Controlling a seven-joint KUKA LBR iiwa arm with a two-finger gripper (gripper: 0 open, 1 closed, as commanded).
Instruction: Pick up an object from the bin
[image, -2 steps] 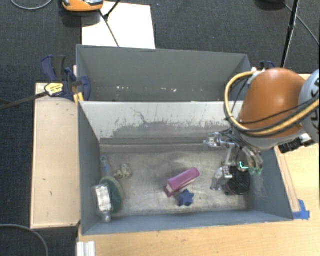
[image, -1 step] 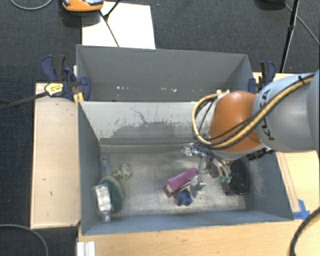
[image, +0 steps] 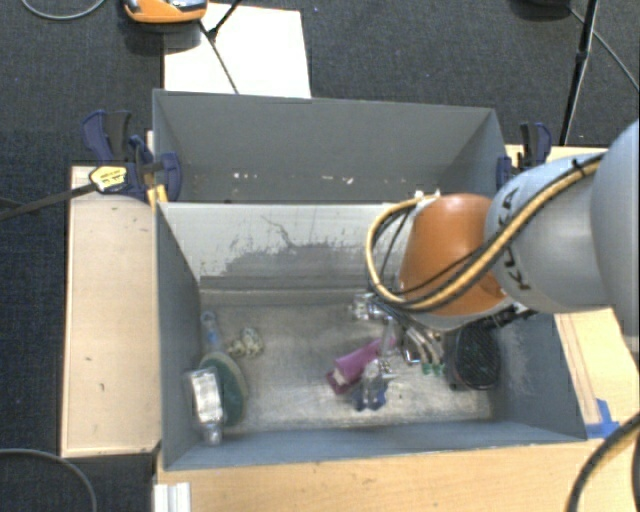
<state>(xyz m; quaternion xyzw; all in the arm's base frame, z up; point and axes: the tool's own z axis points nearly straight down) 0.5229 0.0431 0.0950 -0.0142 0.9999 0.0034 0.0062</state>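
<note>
My gripper (image: 393, 335) hangs low over the bin floor, right of the middle, under the orange cover. Right beside it on the left lies a small purple block-shaped thing (image: 350, 366), tilted, touching or nearly touching the gripper's metal parts. Just below that sits a small blue and silver thing (image: 372, 394). A black ribbed oval thing (image: 476, 356) lies to the gripper's right, partly hidden by the arm.
At the bin's front left corner lie a green round thing with a silver cap (image: 218, 392), a thin blue stick (image: 210, 326) and a small beige crumpled piece (image: 246, 346). The arm covers the bin's right side.
</note>
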